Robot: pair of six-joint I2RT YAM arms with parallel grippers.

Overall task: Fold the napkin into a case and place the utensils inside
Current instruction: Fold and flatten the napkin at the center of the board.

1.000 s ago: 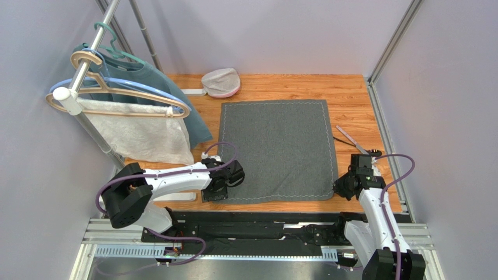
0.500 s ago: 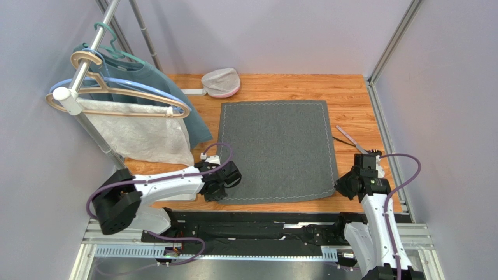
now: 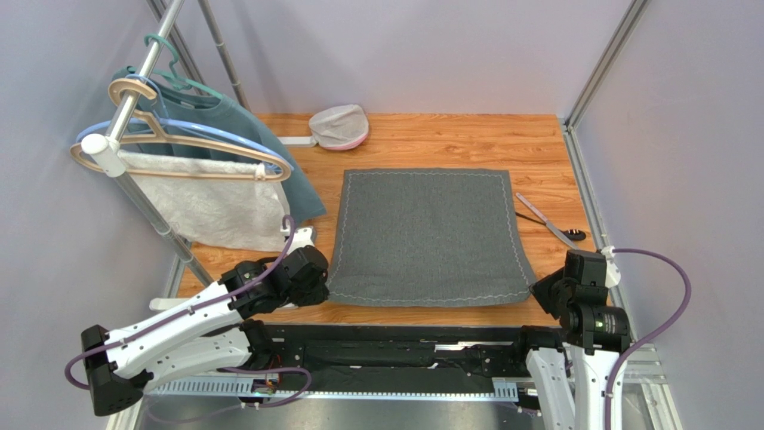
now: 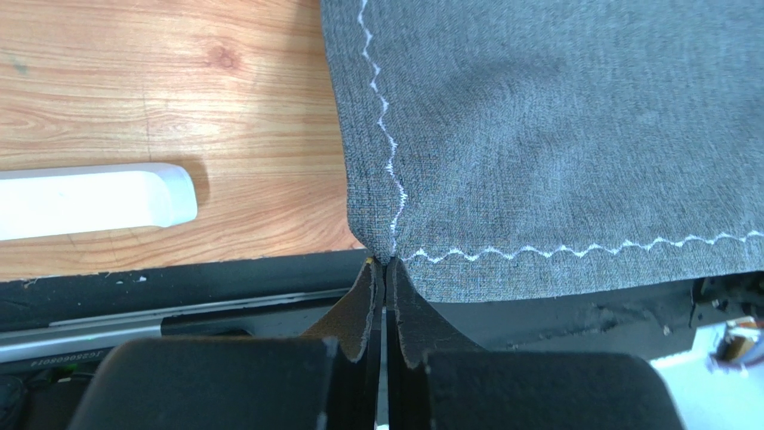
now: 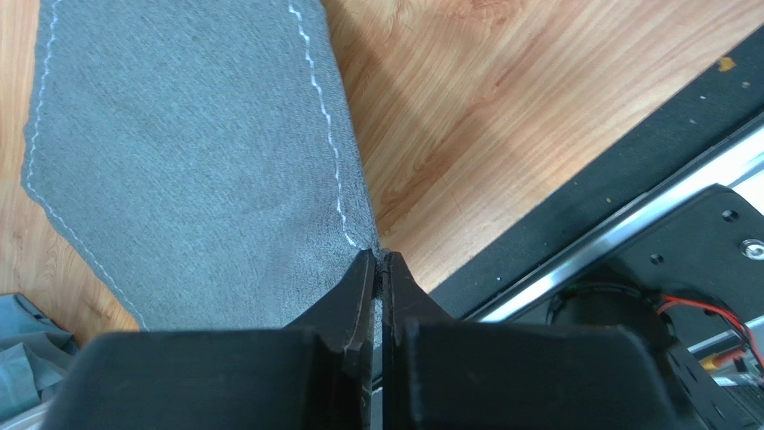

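The dark grey napkin (image 3: 426,235) lies spread on the wooden table, its near edge lifted by both arms. My left gripper (image 3: 323,285) is shut on the napkin's near left corner; in the left wrist view its gripper (image 4: 386,262) pinches the cloth (image 4: 556,134) right where the pale stitching turns. My right gripper (image 3: 538,291) is shut on the near right corner, and the right wrist view shows its gripper (image 5: 378,256) closed on the cloth (image 5: 197,161). The utensils lie right of the napkin: a silver piece (image 3: 542,218) and a black one (image 3: 574,236).
A rack at the left carries hangers with a teal garment (image 3: 269,152) and a white towel (image 3: 220,210). A white and pink rounded thing (image 3: 339,125) sits at the table's back. A white bar (image 4: 90,202) lies by the near left corner. The black base rail (image 3: 403,345) runs along the near edge.
My left gripper has shut on the near left corner. Both arms have risen, lifting the napkin's near edge and pulling its far edge nearer.
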